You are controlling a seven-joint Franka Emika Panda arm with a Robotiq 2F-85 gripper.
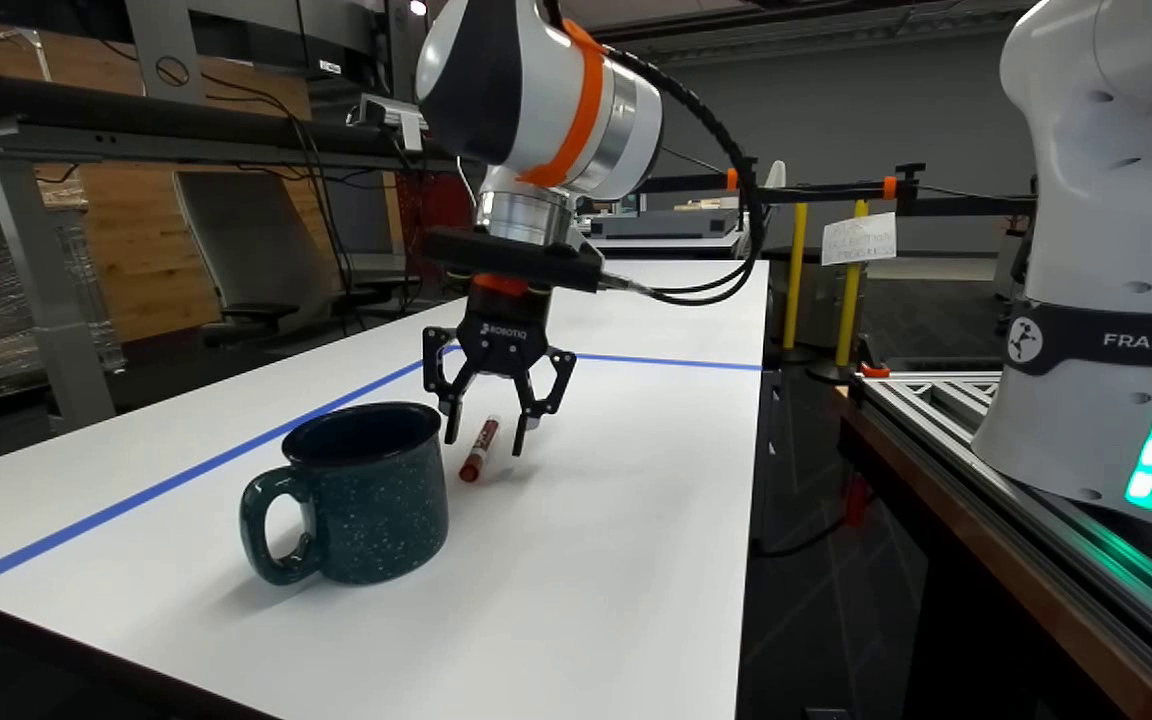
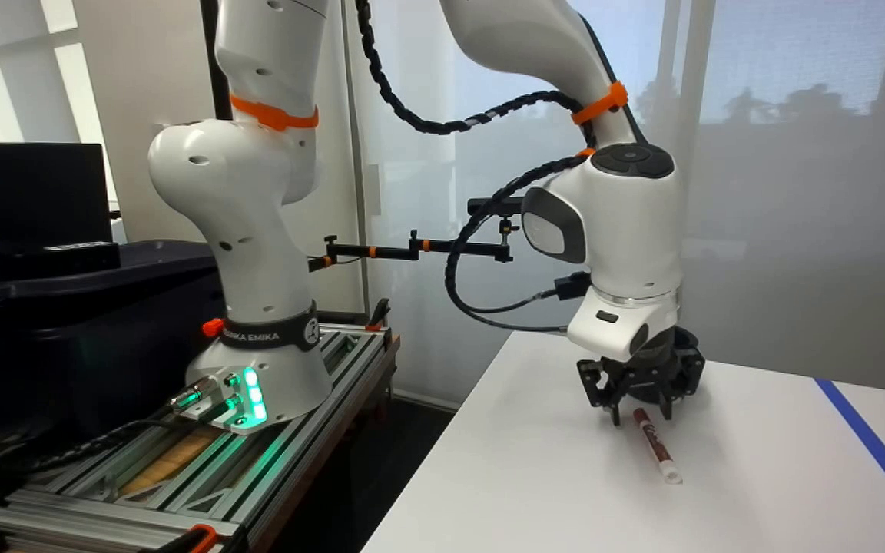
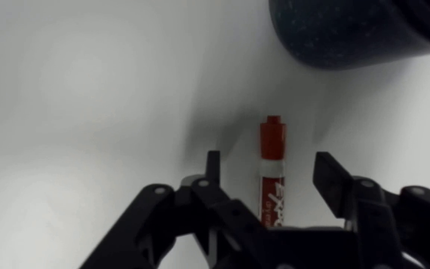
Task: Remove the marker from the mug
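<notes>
The marker point(image 1: 477, 458) lies on the white table beside the mug point(image 1: 381, 525), outside it. Its red cap end points toward the mug in the wrist view, where the marker point(image 3: 273, 144) shows a white band and a red label. The dark teal speckled mug stands upright; part of it shows at the top right of the wrist view point(image 3: 334, 33). In an exterior view the marker point(image 2: 655, 445) shows, while the mug is mostly hidden behind the gripper point(image 2: 641, 419). My gripper point(image 3: 267, 154) is open, a little above the table, with one finger on each side of the marker, not touching it.
The white table point(image 1: 616, 600) carries blue tape lines point(image 1: 166, 487). The mug's handle point(image 1: 271, 525) points away from the gripper. The robot base point(image 2: 258, 392) stands on a metal frame beside the table, with a gap between them.
</notes>
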